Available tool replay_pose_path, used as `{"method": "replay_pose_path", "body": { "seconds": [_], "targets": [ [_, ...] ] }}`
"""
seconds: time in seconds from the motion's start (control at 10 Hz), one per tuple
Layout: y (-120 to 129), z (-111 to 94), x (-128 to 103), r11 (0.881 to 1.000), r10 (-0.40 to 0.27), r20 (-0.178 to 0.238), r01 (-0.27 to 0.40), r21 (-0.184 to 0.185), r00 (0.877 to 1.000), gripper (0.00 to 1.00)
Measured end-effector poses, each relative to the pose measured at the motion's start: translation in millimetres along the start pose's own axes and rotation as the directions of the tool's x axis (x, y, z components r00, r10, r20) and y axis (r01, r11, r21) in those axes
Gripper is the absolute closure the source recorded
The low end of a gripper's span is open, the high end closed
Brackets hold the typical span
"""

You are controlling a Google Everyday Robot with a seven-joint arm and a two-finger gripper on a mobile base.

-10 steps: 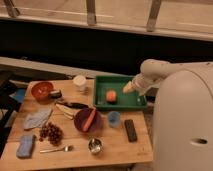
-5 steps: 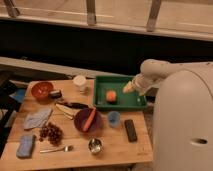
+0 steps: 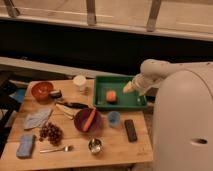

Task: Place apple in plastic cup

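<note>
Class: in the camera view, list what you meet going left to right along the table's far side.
The orange bowl → white paper cup → apple in the green tray → gripper above the tray's right end.

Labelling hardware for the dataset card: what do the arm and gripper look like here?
Arm: smooth off-white rounded shell, bulbous joints, no visible cables or markings. Gripper, over the right end of the green tray: small, pale tan, tapering.
</note>
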Motion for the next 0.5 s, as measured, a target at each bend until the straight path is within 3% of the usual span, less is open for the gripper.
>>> {"method": "replay_pose_path", "body": {
  "seconds": [0.3, 0.5],
  "targets": [
    [0.0, -0.3, -0.5, 1.0, -0.002, 0.001, 0.002, 0.001, 1.0, 0.35],
    [3.7, -2.3, -2.7, 0.999, -0.047, 0.002, 0.047, 0.025, 0.999, 0.35]
  ]
}}
